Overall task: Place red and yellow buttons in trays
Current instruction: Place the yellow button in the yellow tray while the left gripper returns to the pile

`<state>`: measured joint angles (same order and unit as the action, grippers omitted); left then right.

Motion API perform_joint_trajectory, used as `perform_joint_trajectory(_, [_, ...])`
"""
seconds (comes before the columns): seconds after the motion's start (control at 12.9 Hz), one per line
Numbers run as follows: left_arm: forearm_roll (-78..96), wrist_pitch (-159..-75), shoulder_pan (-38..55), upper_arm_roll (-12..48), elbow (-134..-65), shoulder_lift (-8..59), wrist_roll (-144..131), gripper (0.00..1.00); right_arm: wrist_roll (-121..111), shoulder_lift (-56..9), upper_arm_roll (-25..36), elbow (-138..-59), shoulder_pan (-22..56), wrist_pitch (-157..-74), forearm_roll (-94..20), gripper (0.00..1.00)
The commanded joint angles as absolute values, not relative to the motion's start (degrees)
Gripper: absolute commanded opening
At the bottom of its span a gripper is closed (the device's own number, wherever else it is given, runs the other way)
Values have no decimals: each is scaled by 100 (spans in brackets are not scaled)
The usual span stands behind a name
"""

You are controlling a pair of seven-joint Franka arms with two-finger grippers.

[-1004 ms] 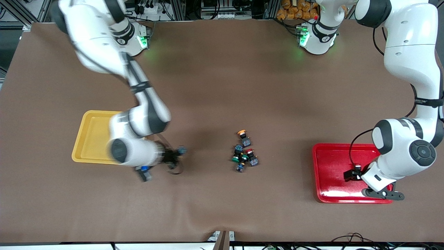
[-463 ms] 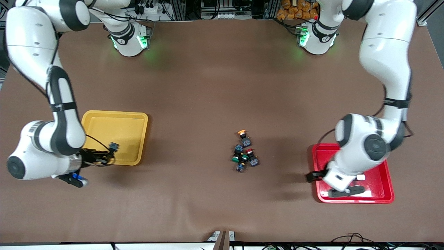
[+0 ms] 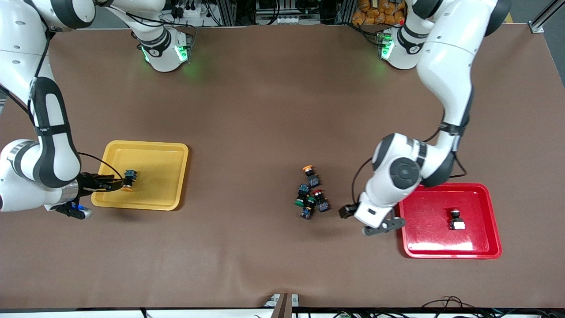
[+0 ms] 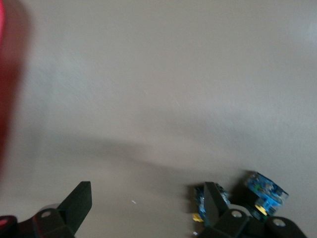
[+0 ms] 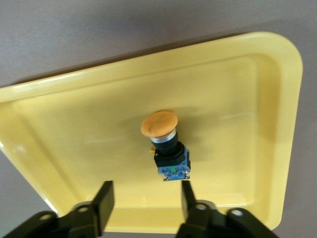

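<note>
The yellow tray (image 3: 154, 150) holds an orange-yellow capped button (image 3: 129, 179), lying on its side. My right gripper (image 3: 117, 181) is open just beside that button, over the tray's rim at the right arm's end. The right wrist view shows the button (image 5: 166, 144) lying free on the tray (image 5: 257, 99), past my open right gripper (image 5: 145, 202). The red tray (image 3: 423, 198) holds one button (image 3: 455, 219). My left gripper (image 3: 346, 211) is open and empty between the red tray and the cluster of buttons, low over the table. The cluster includes an orange-yellow capped one (image 3: 308, 169) and a red capped one (image 3: 318, 192).
Green-capped switches (image 3: 300, 202) lie in the same cluster, touching the red one. In the left wrist view, my left gripper (image 4: 146, 198) has two cluster switches (image 4: 265, 191) beside one finger. The red tray's edge (image 4: 10, 74) shows as a blur.
My right gripper carried a button from mid-table to the yellow tray and let it go. My left gripper left a button in the red tray and moved toward the cluster.
</note>
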<state>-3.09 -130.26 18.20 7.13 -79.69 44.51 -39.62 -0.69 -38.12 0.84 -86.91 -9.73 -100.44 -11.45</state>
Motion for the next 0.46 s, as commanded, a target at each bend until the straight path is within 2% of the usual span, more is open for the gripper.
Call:
perform_joint_trajectory(0.0, [-404, -13113, 2091, 633, -7945, 4666, -4315, 100, 104, -3612, 0, -8807, -757, -10134, -1143, 100])
perform_joint_trajectory(0.39, [-396, -13552, 2364, 633, -7937, 5000, -4790, 100, 1202, -3621, -9, -8675, -212, -10458, -1160, 100])
